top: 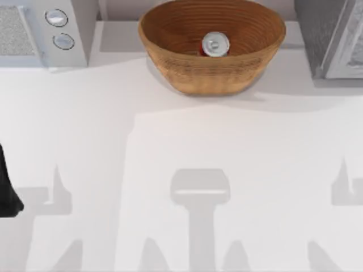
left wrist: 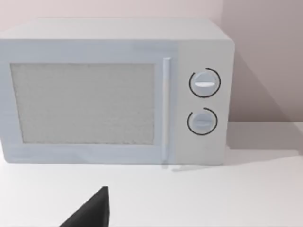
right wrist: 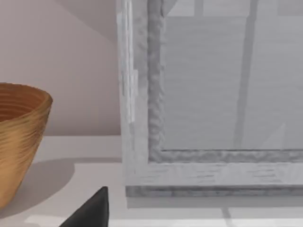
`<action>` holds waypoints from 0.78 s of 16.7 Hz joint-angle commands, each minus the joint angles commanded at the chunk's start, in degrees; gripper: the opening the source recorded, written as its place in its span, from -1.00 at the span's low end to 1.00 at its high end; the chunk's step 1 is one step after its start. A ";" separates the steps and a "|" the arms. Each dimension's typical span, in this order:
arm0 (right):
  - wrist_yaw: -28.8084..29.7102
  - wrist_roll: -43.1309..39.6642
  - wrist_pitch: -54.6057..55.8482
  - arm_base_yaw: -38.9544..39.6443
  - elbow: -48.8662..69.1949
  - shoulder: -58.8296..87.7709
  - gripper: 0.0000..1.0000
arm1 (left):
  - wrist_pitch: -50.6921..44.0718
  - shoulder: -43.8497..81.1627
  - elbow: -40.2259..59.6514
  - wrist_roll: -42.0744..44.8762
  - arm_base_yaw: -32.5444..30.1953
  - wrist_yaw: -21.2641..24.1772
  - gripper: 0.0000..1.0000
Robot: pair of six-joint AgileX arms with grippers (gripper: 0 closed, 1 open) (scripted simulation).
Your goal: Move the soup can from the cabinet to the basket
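The white desk [top: 187, 141] fills most of the top view, its bare surface crossed by grey shadows. At its far right corner stands the cabinet [top: 329, 34], with a dark grey speckled top and a pale grey framed door; the right wrist view looks straight at that door frame [right wrist: 147, 94] from close by. At the far left corner sits a white microwave [top: 39, 31], and the left wrist view faces its front, showing a mesh window [left wrist: 83, 104], an upright handle bar and two round knobs [left wrist: 204, 83] one above the other. Between these two units, at the back middle of the desk, rests the basket [top: 212, 73], a tan-brown oval bowl with ringed ribbing inside; its side also shows in the right wrist view [right wrist: 19, 142], just beside the cabinet but apart from it. The soup can [top: 215, 44] stands upright inside the basket near its middle, its shiny silver lid facing up and a sliver of red side visible at the lower edge. The left arm [top: 7, 192] appears as a dark shape at the left edge of the desk, well apart from the basket. A dark finger tip [left wrist: 92, 210] pokes into the left wrist view and another [right wrist: 92, 210] into the right wrist view; for both arms, I cannot tell how far the jaws are parted or whether they hold anything.
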 joint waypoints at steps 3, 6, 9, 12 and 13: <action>-1.73 -0.16 -0.30 -0.79 -5.45 -5.92 1.00 | 0.00 0.00 0.00 0.00 0.00 0.00 1.00; -2.06 -0.19 -0.30 -0.92 -6.42 -6.92 1.00 | 0.00 0.00 0.00 0.00 0.00 0.00 1.00; -1.97 -0.18 -0.26 -0.78 -6.31 -6.69 1.00 | 0.00 0.00 0.00 0.00 0.00 0.00 1.00; -3.83 -0.13 1.62 -2.52 -5.56 -4.75 1.00 | 0.00 0.00 0.00 0.00 0.00 0.00 1.00; -5.49 -0.09 3.41 -4.09 -4.94 -2.92 1.00 | 0.00 0.00 0.00 0.00 0.00 0.00 1.00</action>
